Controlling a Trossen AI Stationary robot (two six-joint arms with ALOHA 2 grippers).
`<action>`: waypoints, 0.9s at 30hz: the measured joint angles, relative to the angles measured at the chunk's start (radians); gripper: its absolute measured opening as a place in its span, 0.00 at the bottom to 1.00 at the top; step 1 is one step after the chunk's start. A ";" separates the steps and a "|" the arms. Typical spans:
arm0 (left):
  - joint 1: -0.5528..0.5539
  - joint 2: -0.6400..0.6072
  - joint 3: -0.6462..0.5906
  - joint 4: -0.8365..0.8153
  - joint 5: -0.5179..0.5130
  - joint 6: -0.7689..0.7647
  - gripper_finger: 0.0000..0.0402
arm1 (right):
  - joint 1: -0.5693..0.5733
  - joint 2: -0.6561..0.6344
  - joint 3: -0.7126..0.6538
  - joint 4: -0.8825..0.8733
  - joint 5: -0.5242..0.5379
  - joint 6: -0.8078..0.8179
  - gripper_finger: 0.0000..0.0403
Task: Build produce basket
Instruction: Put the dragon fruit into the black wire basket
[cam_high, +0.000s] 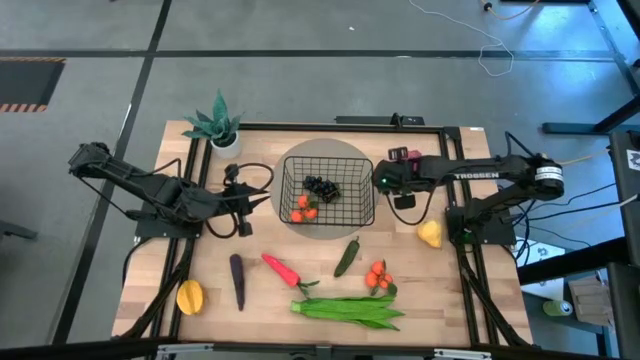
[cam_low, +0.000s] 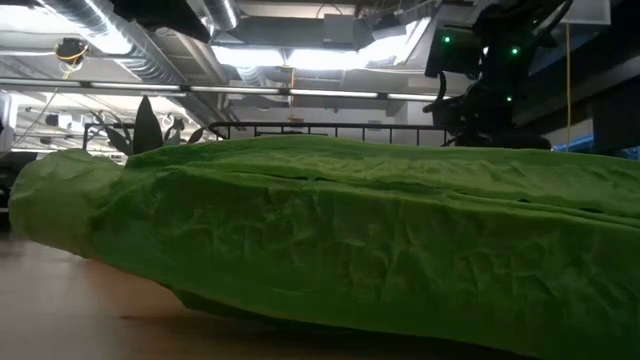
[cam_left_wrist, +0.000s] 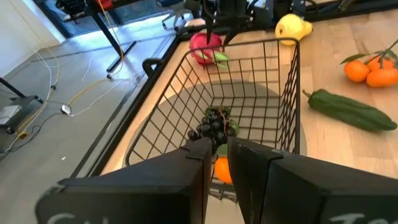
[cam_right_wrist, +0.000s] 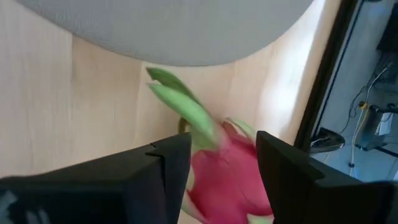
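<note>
The black wire basket (cam_high: 328, 188) stands on a round grey mat and holds dark grapes (cam_left_wrist: 214, 124) and mandarins. A pink dragon fruit (cam_right_wrist: 224, 180) lies on the table at the basket's far right corner. My right gripper (cam_right_wrist: 224, 155) is open above it, slanting down, one finger on each side. I cannot tell whether they touch it. My left gripper (cam_left_wrist: 219, 155) hovers left of the basket, its fingers a narrow gap apart with nothing between them.
On the near table lie a lemon (cam_high: 429, 234), cucumber (cam_high: 347, 256), red pepper (cam_high: 282, 269), eggplant (cam_high: 237, 280), mango (cam_high: 190, 297), more mandarins (cam_high: 379, 277) and a long green leafy bundle (cam_high: 350, 310), which fills the low view. A teal potted plant (cam_high: 217, 125) stands far left.
</note>
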 joint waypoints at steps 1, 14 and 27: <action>0.000 0.000 0.000 -0.010 0.000 -0.009 0.11 | 0.000 0.004 0.000 -0.002 -0.007 -0.002 0.42; 0.000 0.000 0.000 -0.032 0.000 -0.042 0.11 | 0.000 0.071 -0.001 0.034 -0.080 -0.031 0.42; 0.000 0.000 0.000 -0.032 0.000 -0.045 0.11 | 0.000 0.135 -0.001 0.045 0.113 0.022 0.41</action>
